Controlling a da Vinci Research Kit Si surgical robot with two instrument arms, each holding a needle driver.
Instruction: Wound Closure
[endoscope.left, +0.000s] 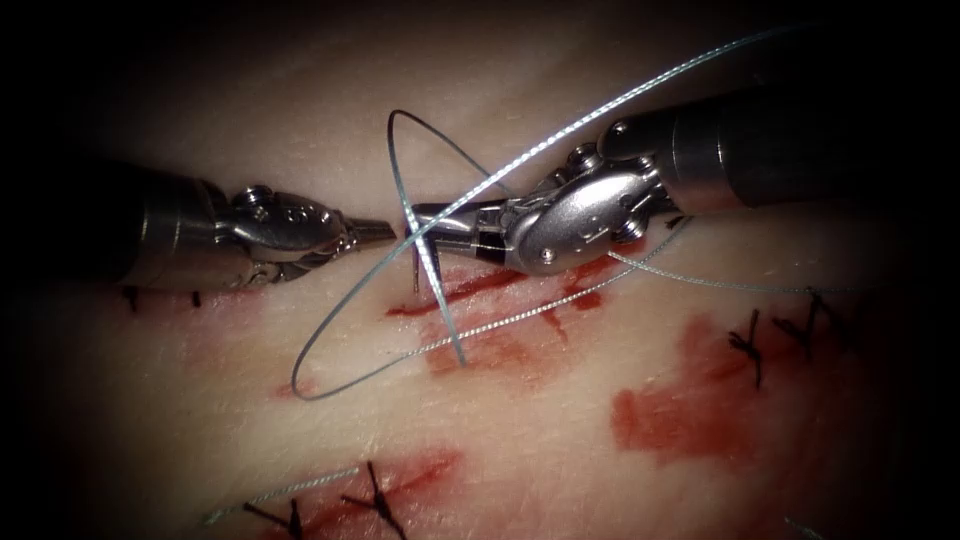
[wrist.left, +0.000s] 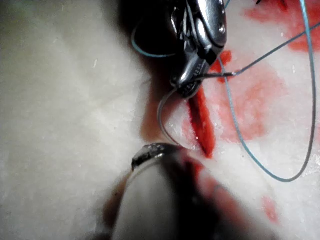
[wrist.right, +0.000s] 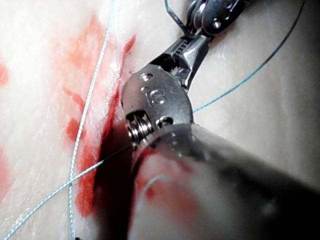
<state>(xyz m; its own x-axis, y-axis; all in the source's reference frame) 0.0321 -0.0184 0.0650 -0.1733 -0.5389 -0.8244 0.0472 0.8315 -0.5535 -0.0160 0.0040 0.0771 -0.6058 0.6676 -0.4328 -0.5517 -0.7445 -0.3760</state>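
Observation:
The right tool comes in from the right, and its jaws are shut on the curved needle around mid-curve. In the left wrist view the needle arcs down from those jaws, its tip at the tissue beside the cut; I cannot tell whether the tip is in the tissue. The left tool lies just left of the needle, shut and holding nothing. Pale thread runs up to the right and loops over the tissue on the left. The cut is red and lies under the right tool.
Black finished stitches sit at the right, at the bottom and at the far left. Red fluid stains the tissue right of the cut. A second strand of thread trails to the right.

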